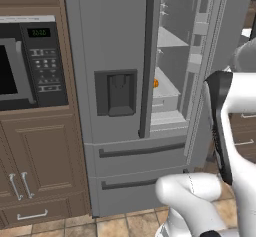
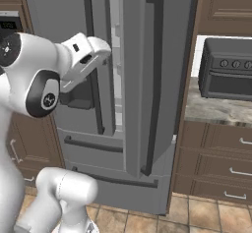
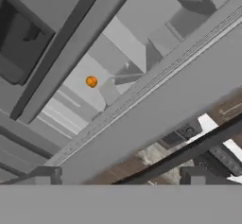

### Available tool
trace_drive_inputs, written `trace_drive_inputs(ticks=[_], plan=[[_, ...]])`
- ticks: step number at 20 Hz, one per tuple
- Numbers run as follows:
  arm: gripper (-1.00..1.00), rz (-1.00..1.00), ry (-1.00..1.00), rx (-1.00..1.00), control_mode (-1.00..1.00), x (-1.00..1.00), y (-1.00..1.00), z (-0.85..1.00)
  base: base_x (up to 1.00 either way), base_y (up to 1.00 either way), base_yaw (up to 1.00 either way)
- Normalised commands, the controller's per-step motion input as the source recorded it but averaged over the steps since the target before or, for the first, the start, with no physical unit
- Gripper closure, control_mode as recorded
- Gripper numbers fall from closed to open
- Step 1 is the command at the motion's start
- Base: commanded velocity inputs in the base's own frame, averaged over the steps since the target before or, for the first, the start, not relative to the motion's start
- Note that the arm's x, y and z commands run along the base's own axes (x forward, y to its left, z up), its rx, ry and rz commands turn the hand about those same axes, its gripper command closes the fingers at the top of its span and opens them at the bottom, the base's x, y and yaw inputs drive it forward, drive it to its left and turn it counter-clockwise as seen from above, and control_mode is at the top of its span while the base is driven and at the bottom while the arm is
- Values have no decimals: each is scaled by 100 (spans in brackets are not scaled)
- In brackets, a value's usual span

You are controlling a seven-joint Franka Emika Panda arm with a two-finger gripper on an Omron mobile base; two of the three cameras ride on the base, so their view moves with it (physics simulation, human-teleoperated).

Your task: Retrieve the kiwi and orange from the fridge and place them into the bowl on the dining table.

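left base view: the fridge (image 1: 120, 41) stands with its right door swung open, the orange (image 1: 156, 83) on a pale shelf at three o'clock of the dispenser (image 1: 116, 93). the microwave (image 1: 30, 61) display shows green digits but is unreadable. the gripper's spread cannot be told.

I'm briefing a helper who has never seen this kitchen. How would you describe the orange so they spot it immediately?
Find the tall grey fridge beside the brown cabinets, its right door swung open. Inside the pale grey interior, look at a lower shelf, just past the edge of the closed left door. The orange is the small round fruit there, the one bright spot of colour among grey shelves.
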Motion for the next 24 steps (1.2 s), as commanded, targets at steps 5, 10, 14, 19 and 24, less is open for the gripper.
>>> trace_drive_inputs(ticks=[5,10,14,19,24], plan=[[-100,0,7,-44,-100,26,84,-9,0,0,0],[-100,0,-4,-29,-100,49,33,-8,0,0,0],[-100,0,-1,-12,-100,91,-1,-4,0,0,0],[-100,0,0,-5,-100,92,-24,-14,0,0,0],[-100,0,2,-4,-100,73,-37,-26,0,0,0]])
